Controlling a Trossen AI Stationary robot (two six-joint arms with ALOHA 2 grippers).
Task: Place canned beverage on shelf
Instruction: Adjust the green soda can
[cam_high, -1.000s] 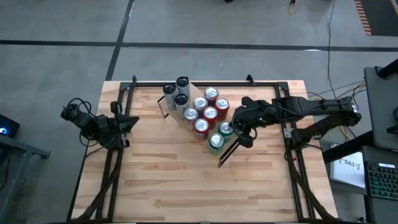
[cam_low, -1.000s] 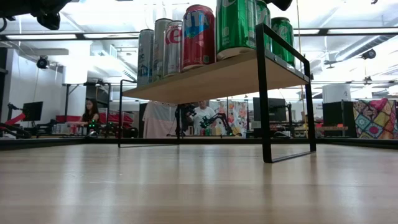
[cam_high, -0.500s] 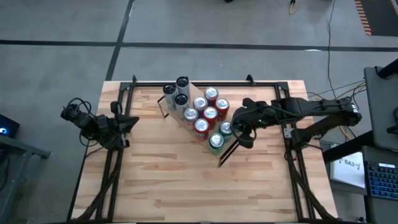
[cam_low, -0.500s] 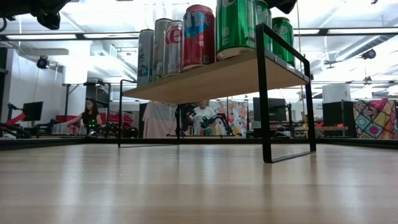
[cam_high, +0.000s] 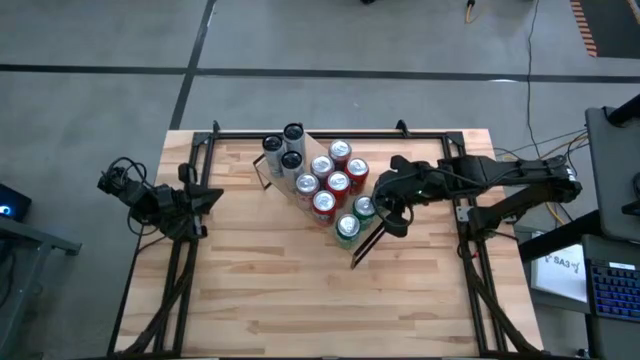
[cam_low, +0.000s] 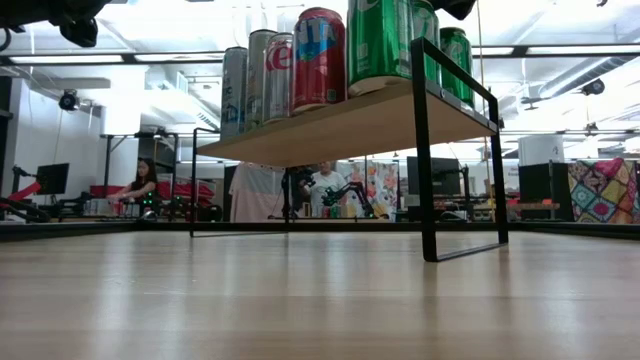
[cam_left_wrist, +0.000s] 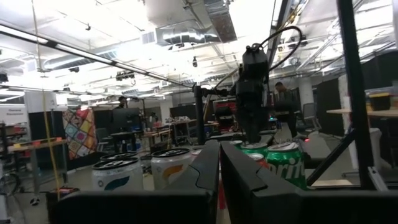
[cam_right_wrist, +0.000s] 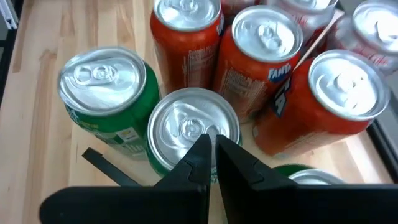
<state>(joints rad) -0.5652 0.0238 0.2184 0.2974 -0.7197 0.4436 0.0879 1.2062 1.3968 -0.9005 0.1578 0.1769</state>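
1. From overhead I see the shelf (cam_high: 318, 190) lying slantwise on the table (cam_high: 260, 290), a little toward 12 o'clock from the middle.
2. I count twelve cans on it. Three silver cans (cam_high: 286, 148) stand at its 10 o'clock end, six red cans (cam_high: 337, 182) fill the middle, and three green cans (cam_high: 354, 217) stand at its 5 o'clock end.
3. My right gripper (cam_high: 384, 213) hangs above the shelf's 5 o'clock end, just to the 3 o'clock side of the green cans. Its fingers are clenched together and hold nothing.
4. In my right wrist view the closed fingertips (cam_right_wrist: 200, 152) hang directly over the silver top of one green can (cam_right_wrist: 186, 134). I cannot tell whether they touch the lid.
5. A second green can (cam_right_wrist: 104, 93) stands beside that one, and orange-red cans (cam_right_wrist: 261, 56) stand packed close behind them.
6. From table height I see the board (cam_low: 340, 125) raised on black end frames (cam_low: 424, 150). The cans stand upright along it, with a green can (cam_low: 378, 40) nearest the camera.
7. My left gripper (cam_high: 208, 198) waits at the table's 9 o'clock edge, well apart from the shelf. Its fingers are pressed together and empty.
8. Through my left wrist view the closed fingers (cam_left_wrist: 205, 171) point toward the shelf, where the can tops (cam_left_wrist: 168, 155) and the right arm (cam_left_wrist: 252, 93) show.
9. People (cam_low: 140, 185) show in the room beyond the table.
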